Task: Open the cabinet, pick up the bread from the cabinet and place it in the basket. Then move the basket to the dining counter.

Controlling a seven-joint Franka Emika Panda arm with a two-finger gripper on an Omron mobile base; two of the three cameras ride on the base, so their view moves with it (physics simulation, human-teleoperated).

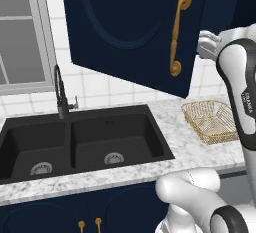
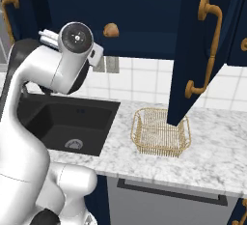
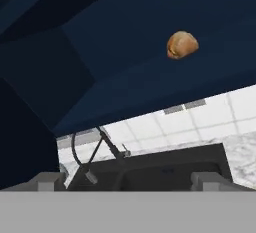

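Both doors of the navy wall cabinet (image 2: 125, 11) stand swung open, the left door (image 1: 130, 27) and the right door (image 2: 202, 50) each with a curved brass handle (image 1: 177, 32). A small round brown bread (image 2: 111, 30) sits inside on the dark shelf and shows up and to the right in the hand view (image 3: 182, 44). My gripper (image 3: 127, 182) is open with nothing between its fingertips, below and short of the bread. The tan lattice basket (image 1: 212, 121) rests empty on the marble counter (image 2: 120, 142), under the right door (image 2: 160, 132). The dining counter is out of view.
A black double sink (image 1: 80, 142) with a dark faucet (image 1: 60, 92) is set in the counter left of the basket. A window (image 1: 20, 37) lies at the far left. The open doors hang out over the counter on both sides of my arm.
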